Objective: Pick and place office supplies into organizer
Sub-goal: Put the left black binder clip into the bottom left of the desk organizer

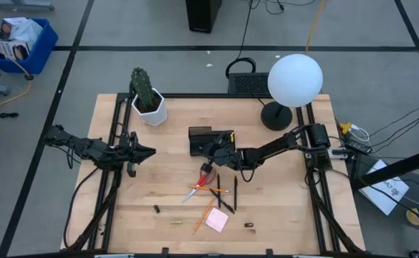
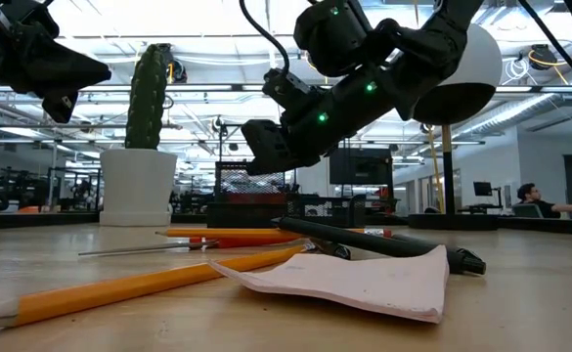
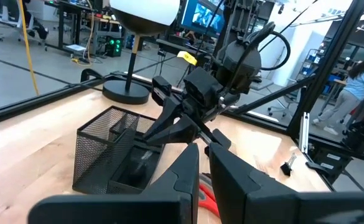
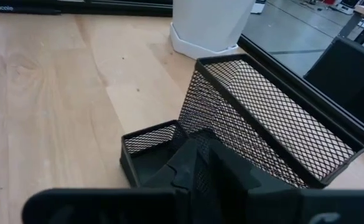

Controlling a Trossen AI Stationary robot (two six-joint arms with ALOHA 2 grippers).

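The organizer (image 1: 208, 137), a black mesh tray with a tall back section (image 4: 269, 124) and a low front compartment (image 4: 149, 144), stands at the table's middle. My right gripper (image 1: 211, 152) hangs just above that low compartment, slanting down, shut, with nothing showing between its fingers (image 4: 188, 168). Red-handled scissors (image 1: 200, 183), orange pencils (image 1: 203, 215), black pens (image 1: 228, 198) and a pink sticky-note pad (image 1: 216, 221) lie flat on the table nearer the front. Small black clips (image 1: 157, 209) (image 1: 249, 225) lie apart from them. My left gripper (image 1: 150, 152) waits level at the left, shut.
A white pot with a cactus (image 1: 149, 107) stands at the back left. A lamp with a white globe (image 1: 294, 79) and a black base (image 1: 276, 115) stands at the back right. Bare wood lies between my left gripper and the scissors.
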